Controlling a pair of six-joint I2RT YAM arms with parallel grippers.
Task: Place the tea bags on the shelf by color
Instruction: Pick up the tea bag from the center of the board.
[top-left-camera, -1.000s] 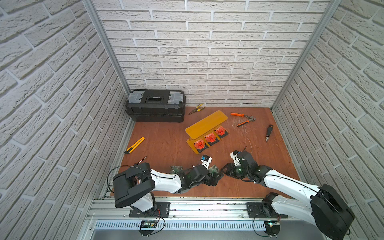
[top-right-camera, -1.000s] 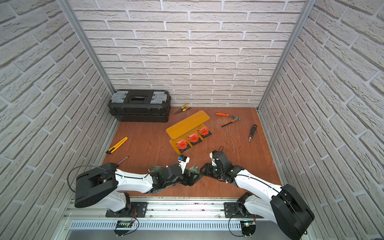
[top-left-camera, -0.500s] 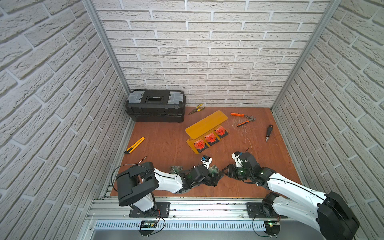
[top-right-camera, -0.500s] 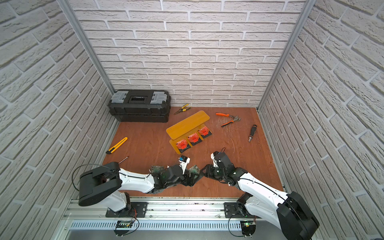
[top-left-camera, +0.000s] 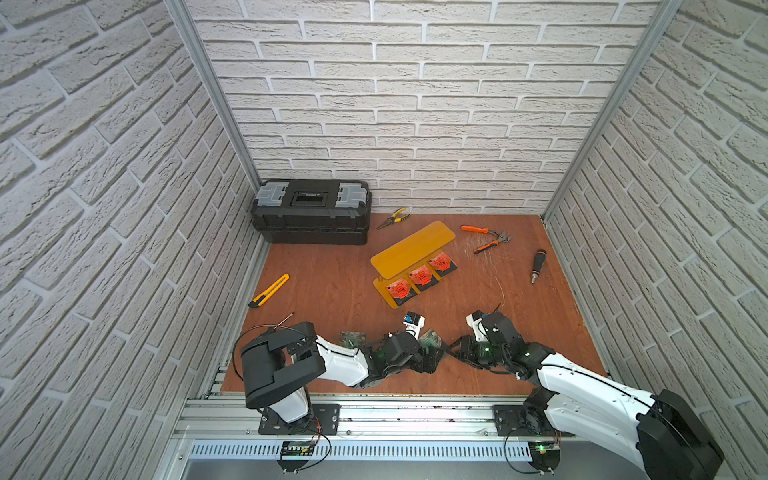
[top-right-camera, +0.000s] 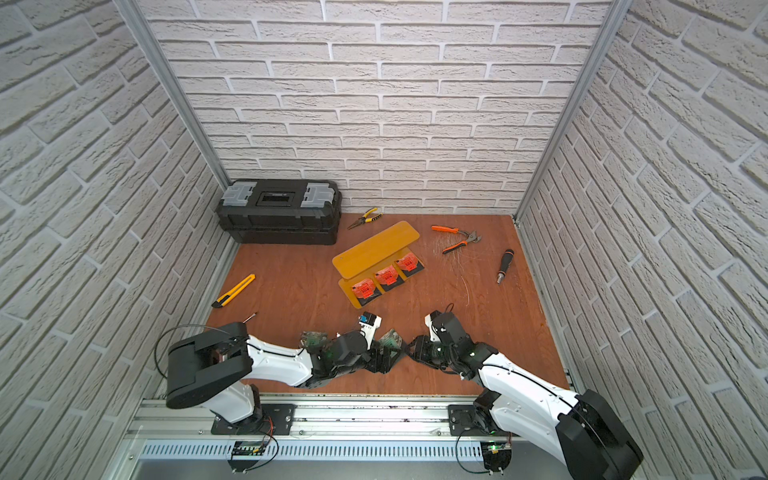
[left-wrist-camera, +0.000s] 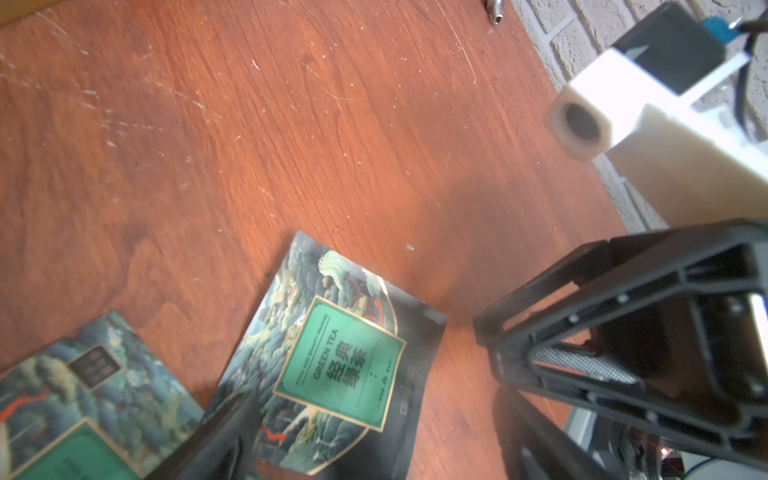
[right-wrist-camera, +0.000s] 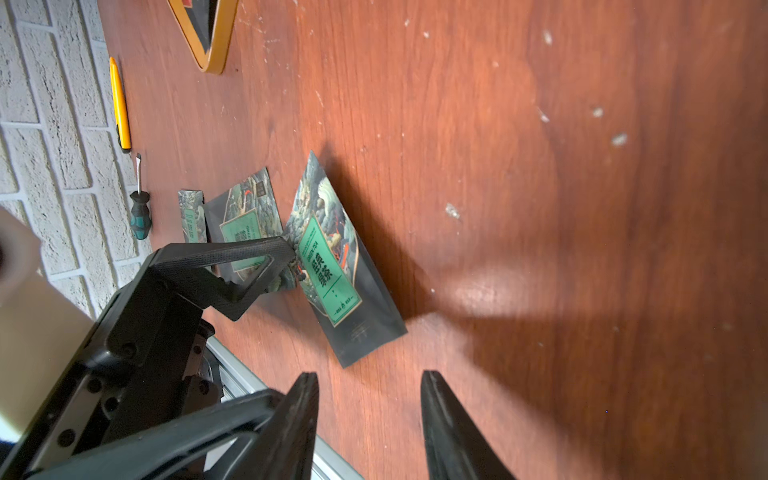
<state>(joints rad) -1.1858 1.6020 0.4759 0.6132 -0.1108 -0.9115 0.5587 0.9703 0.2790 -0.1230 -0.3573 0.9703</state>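
Standing shelf (top-left-camera: 411, 245), both top views: translucent amber-yellow plastic, two tiers; three square black-edged orange-red-labelled tea bags (top-left-camera: 420, 277) lay on its lower plate
Left gripper (left-wrist-camera: 361, 370), left wrist view: jaws stood wide apart around a green-labelled tea bag (left-wrist-camera: 340, 361) tilted up off the red-brown wooden table (left-wrist-camera: 249, 145)
Right gripper (right-wrist-camera: 369, 376), right wrist view: jaws parted, empty, just beside that bag; a left finger (right-wrist-camera: 224, 253) touched its edge

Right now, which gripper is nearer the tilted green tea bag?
Left. The left gripper has one finger against the tilted green tea bag; the right gripper sits open just off its corner, not touching.
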